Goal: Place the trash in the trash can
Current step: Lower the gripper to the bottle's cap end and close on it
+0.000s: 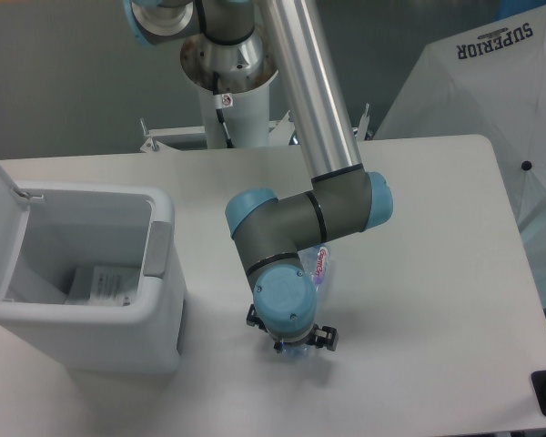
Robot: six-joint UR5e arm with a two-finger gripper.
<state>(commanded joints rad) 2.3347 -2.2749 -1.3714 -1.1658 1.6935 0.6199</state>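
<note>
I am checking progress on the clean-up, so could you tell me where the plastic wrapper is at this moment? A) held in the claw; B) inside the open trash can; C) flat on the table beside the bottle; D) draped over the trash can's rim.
B: the wrapper lies at the bottom of the open trash can, while the bottle sits on the table under the arm.

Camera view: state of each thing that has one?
trash can: lid flipped up, open; upright on table.
wrapper: lying flat inside the trash can.
bottle: crushed, on the table, mostly hidden under the wrist.
gripper: down at the bottle; jaws open.
</note>
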